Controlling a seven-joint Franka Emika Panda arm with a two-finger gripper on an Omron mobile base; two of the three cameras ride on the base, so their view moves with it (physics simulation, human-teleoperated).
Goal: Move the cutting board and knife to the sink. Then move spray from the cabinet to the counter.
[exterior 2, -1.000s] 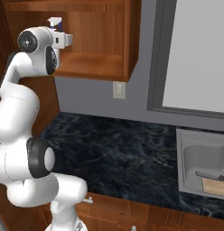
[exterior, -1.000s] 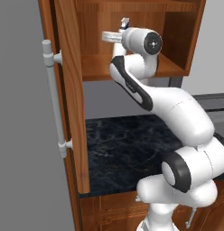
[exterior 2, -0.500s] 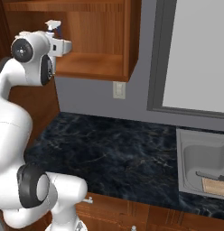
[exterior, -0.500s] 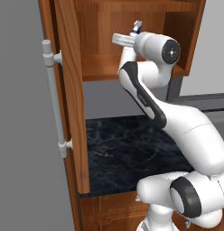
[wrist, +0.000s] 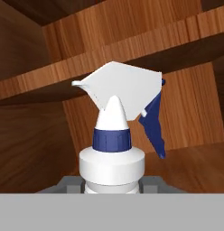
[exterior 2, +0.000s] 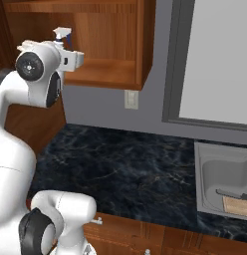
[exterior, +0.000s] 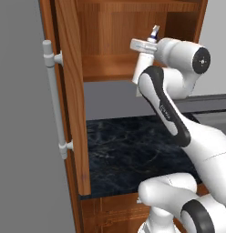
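While the arm reaches up to the open cabinet (exterior: 119, 41), the pincer (exterior: 143, 55) is closed around the white body of the spray (wrist: 117, 131), holding it upright at the mouth of the cupboard, just in front of the shelf edge. In the hand view the bottle's trigger head stands directly above the pincer, the blue collar and blue lever plain against the wooden back wall (wrist: 186, 108) beyond it. From the left base view the bottle's nozzle pokes up above the pincer and its white body hangs below, in front of the shelf. Off to one side of the pincer swings the cabinet door (exterior: 71, 91) with its long silver handle (exterior: 53, 98). Well below the pincer lies the counter (exterior 2: 125, 169). Far off to the other side and lower down sits the sink (exterior 2: 222, 174), with the cutting board (exterior 2: 237, 205) and the knife (exterior 2: 234, 195) resting in it.
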